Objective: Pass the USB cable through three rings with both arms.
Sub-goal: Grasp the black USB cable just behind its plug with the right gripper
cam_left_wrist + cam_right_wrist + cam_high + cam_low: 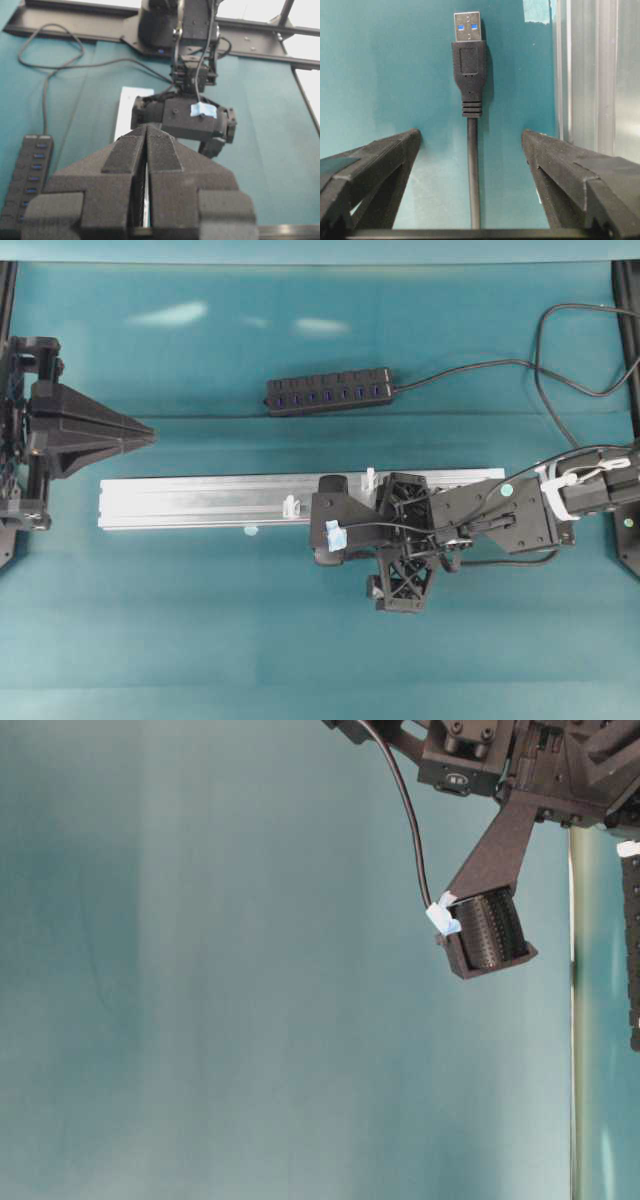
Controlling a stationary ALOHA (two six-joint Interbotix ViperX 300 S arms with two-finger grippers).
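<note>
The USB cable lies flat on the teal cloth, its plug pointing away, parallel to the silver rail. My right gripper is open and straddles the cord, one jaw on each side, neither touching it. From overhead, the right gripper hangs over the rail's front edge. Two of the rings stand on the rail; the right arm covers the stretch beyond them. My left gripper is shut and empty, left of and behind the rail.
A black hub with blue sockets lies behind the rail, its cord looping off to the right edge. A pale tape tab sits in front of the rail. Frame posts stand at both side edges.
</note>
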